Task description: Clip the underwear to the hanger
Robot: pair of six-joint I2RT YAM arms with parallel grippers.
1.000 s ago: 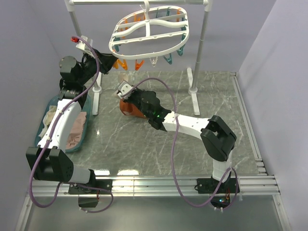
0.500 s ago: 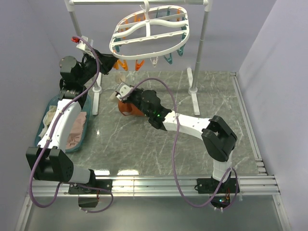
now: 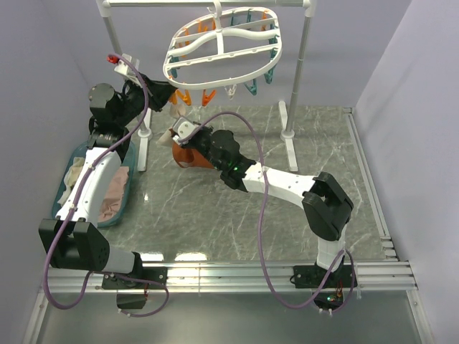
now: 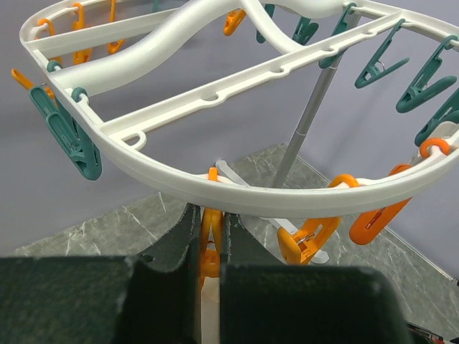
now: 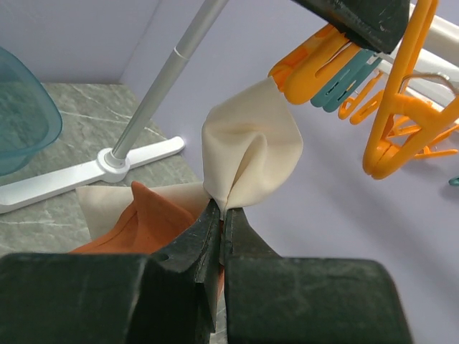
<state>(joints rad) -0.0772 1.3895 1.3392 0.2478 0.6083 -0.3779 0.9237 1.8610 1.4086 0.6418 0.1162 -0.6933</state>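
The white oval hanger (image 3: 222, 44) hangs from the rack with orange and teal clothespins; its rim fills the left wrist view (image 4: 215, 190). My left gripper (image 3: 166, 94) is shut on an orange clothespin (image 4: 209, 247) under the rim. My right gripper (image 3: 183, 136) is shut on the beige waistband (image 5: 251, 147) of the rust-orange underwear (image 3: 192, 156), lifting it toward the pins. The orange fabric (image 5: 154, 218) hangs below my fingers. The left fingertips (image 5: 358, 18) and orange pin (image 5: 315, 68) show just above the waistband.
A teal basket (image 3: 84, 185) of pale clothes sits at the left. The white pole rack has a left post (image 3: 118, 54) with a foot (image 5: 86, 175) and a right post (image 3: 300, 61). Purple walls close the sides and back.
My right gripper has risen and moved left with the underwear, bringing the waistband up close to the left gripper and its pin. The left arm has stayed put.
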